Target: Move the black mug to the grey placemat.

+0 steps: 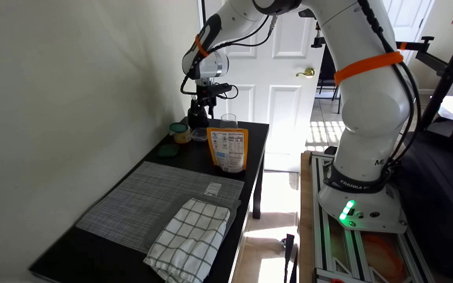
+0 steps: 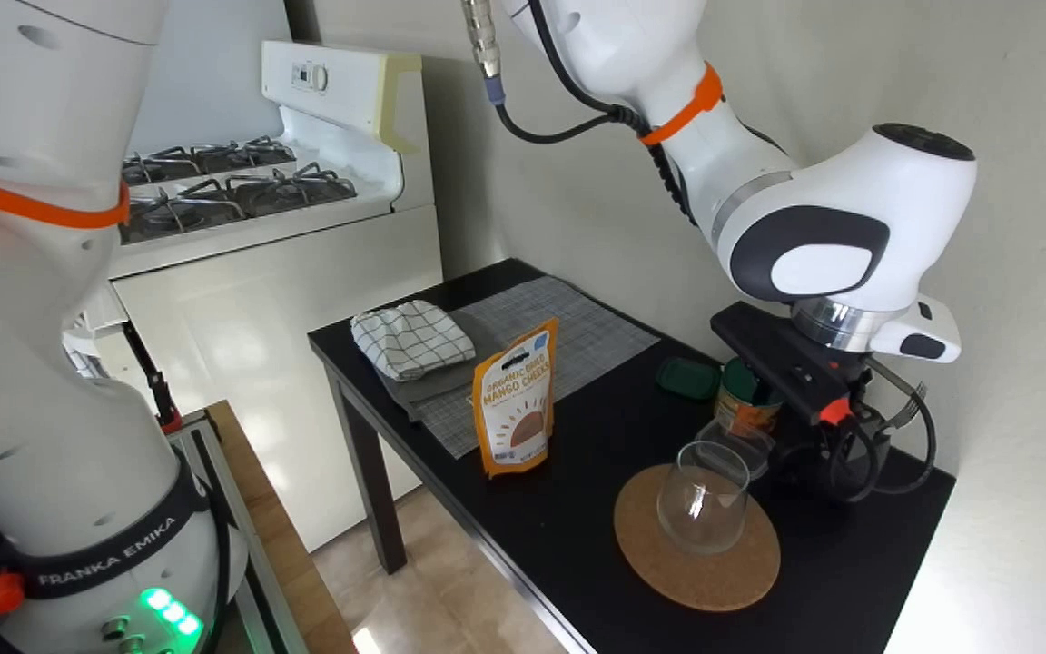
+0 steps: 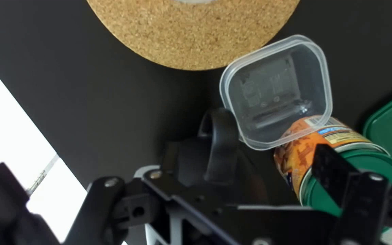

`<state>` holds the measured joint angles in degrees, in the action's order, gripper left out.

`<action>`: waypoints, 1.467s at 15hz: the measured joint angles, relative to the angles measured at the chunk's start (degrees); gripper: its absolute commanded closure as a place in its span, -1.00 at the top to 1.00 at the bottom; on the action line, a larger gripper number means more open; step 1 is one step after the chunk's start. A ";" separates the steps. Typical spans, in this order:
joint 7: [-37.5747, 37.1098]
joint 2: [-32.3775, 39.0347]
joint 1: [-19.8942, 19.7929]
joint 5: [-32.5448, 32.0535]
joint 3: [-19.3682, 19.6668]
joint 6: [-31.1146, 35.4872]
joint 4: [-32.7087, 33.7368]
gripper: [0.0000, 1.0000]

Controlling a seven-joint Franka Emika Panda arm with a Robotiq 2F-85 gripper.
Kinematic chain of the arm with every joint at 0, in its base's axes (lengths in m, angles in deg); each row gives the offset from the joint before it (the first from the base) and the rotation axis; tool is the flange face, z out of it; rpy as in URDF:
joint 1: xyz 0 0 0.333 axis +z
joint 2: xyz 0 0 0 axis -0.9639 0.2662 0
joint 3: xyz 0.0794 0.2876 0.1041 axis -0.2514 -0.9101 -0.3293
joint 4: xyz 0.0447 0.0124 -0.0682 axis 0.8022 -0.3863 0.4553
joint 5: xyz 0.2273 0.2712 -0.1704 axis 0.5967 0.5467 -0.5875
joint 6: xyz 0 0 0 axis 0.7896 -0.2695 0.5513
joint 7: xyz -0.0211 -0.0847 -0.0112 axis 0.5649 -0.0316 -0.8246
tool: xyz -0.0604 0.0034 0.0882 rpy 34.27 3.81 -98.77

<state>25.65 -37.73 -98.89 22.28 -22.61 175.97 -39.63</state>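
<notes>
Wrist view: jaws spread apart, nothing gripped. Black mug (image 3: 226,146) on the dark surface (image 3: 124,112), in the gap between them, loop handle nearer the left jaw than the right; contact can't be told, body mostly dark against dark. Handle appears to point toward the round cork trivet (image 3: 192,44), roughly square to the closing line. Clear plastic container (image 3: 267,88) just right of the handle; lidded orange-label can (image 3: 303,148) overlapped by the right jaw. Judged: grasp is the step in hand; right jaw likely travels farther, can a possible snag. In an exterior view, mug end is far, grey placemat (image 1: 132,200) near; carry should pass left of the dried-mango pouch (image 1: 228,151).
</notes>
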 measured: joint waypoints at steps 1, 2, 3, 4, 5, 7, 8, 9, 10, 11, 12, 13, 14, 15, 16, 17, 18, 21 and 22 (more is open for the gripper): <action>-0.21 0.20 -0.15 0.12 0.00 0.00 0.00 1.00; -0.46 0.38 -0.35 0.27 0.01 0.00 0.00 1.00; -0.85 0.53 -0.57 0.43 0.03 0.00 0.00 1.00; -1.28 0.64 -0.79 0.51 0.06 0.18 0.00 0.98; -1.54 0.76 -1.01 0.58 0.08 0.57 0.00 0.81; -2.13 0.99 -1.34 0.63 0.11 1.24 0.02 0.55; -2.35 1.07 -1.41 0.63 0.13 1.65 0.02 0.46; -2.53 1.13 -1.42 0.63 0.14 2.26 0.02 0.52; -2.60 1.21 -1.42 0.63 0.14 3.03 0.02 0.35; -2.64 1.27 -1.41 0.63 0.13 3.70 0.02 0.25; -2.70 1.33 -1.40 0.63 0.12 4.41 0.02 0.20; -2.73 1.36 -1.39 0.63 0.10 4.93 0.02 0.17; -2.80 1.36 -1.37 0.62 0.08 5.32 0.02 0.01; -2.80 1.36 -1.37 0.62 0.07 5.47 0.02 -0.13; -2.82 1.36 -1.36 0.62 0.04 5.53 0.03 -0.35; -2.82 1.36 -1.36 0.62 0.03 5.53 0.03 -0.49; -2.82 1.36 -1.35 0.62 -0.03 5.53 0.04 -0.65; -2.82 1.36 -1.32 0.61 -0.24 5.53 0.04 -0.96; -2.82 1.36 -1.31 0.60 -0.27 5.54 0.04 -0.89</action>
<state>22.83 -36.37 -100.20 22.88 -22.89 181.51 -39.59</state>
